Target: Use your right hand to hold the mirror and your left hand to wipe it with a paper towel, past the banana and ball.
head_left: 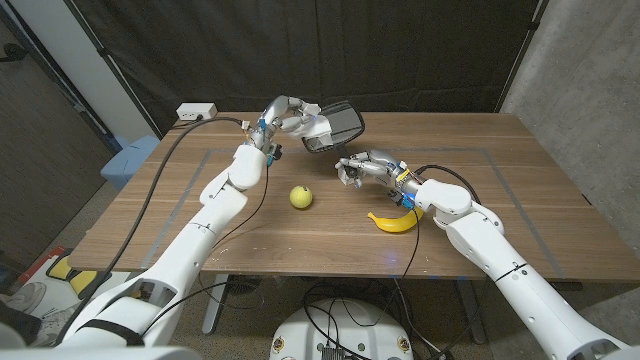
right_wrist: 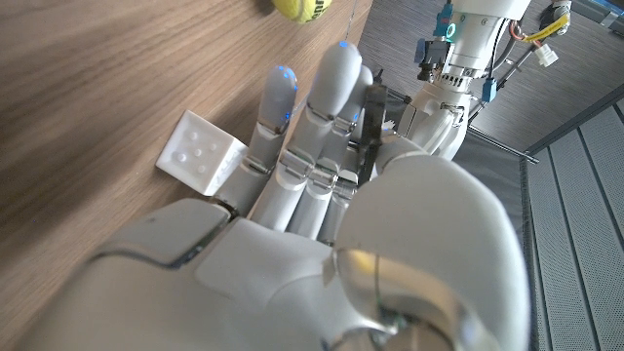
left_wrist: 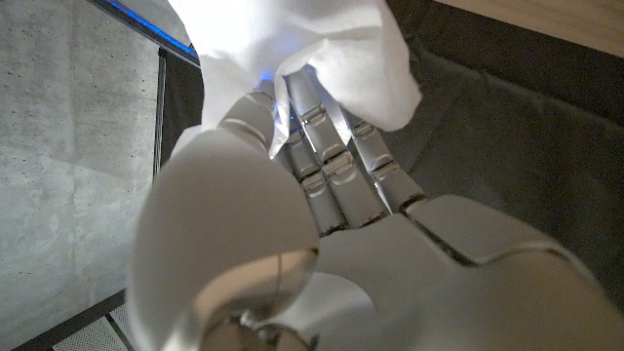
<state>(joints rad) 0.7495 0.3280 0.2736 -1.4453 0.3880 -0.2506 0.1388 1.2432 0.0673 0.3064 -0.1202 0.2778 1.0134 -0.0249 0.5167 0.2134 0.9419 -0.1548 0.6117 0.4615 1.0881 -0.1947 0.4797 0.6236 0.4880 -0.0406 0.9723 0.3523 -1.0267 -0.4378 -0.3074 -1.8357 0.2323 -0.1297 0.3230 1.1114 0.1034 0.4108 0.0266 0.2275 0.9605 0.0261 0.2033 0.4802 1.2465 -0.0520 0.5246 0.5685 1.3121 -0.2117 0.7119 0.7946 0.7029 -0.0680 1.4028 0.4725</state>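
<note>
The left hand [head_left: 285,118] is pressing a white paper towel [left_wrist: 322,49] to the black mirror [head_left: 340,124] at the table's far edge; the right hand [head_left: 368,166] is gripping the mirror's handle. The yellow ball [head_left: 301,197] and banana [head_left: 393,221] are lying nearer, well apart.

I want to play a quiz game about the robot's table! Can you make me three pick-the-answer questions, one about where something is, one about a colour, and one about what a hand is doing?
1. Where is the ball?
A. On top of the mirror
B. On the table, left of the banana
C. On the floor

2. What colour is the banana?
A. Yellow
B. Green
C. Brown

3. What is the left hand doing?
A. Lying empty on the table
B. Holding the ball
C. Holding a white paper towel

Answers:
1 B: the ball sits on the table, left of the banana.
2 A: its peel is bright yellow.
3 C: the left hand holds the paper towel in its fingers.
</note>
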